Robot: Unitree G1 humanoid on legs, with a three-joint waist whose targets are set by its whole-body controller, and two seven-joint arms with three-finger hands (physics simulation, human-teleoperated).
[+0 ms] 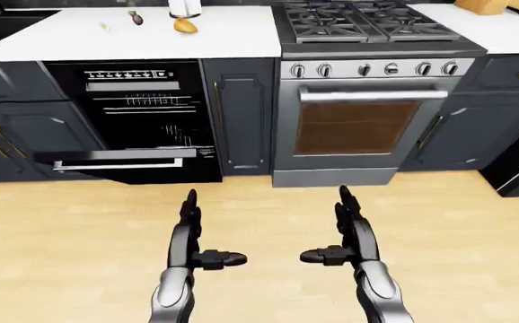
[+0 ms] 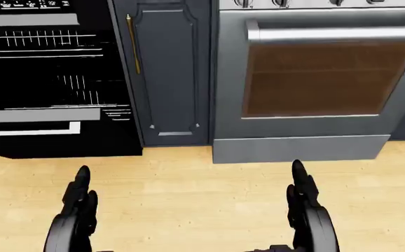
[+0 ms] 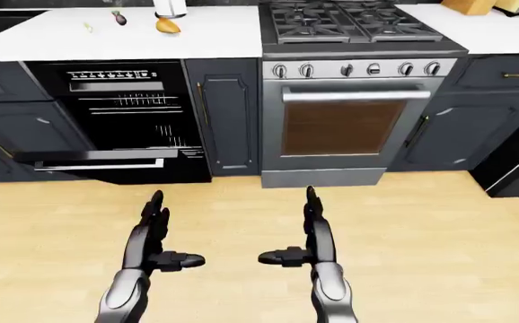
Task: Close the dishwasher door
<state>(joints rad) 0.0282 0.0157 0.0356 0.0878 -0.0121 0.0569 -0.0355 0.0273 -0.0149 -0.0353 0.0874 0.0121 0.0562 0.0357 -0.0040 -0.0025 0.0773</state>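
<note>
Both hands, left hand (image 1: 188,232) and right hand (image 1: 351,232), fingers spread and empty, hang near over floor, dishwasher door (image 1: 116,161) dropped open far-left; risk: it's off-centre, so the reach may miss or clip the rack.

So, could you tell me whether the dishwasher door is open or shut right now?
Open. The dishwasher door is folded down low over the floor, and the racks inside show. Neither hand touches it.

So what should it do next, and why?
Probably step toward the view's left: the dishwasher door hangs open low at left, while the left robot hand and right robot hand hover open over bare floor, facing the oven instead.
</note>
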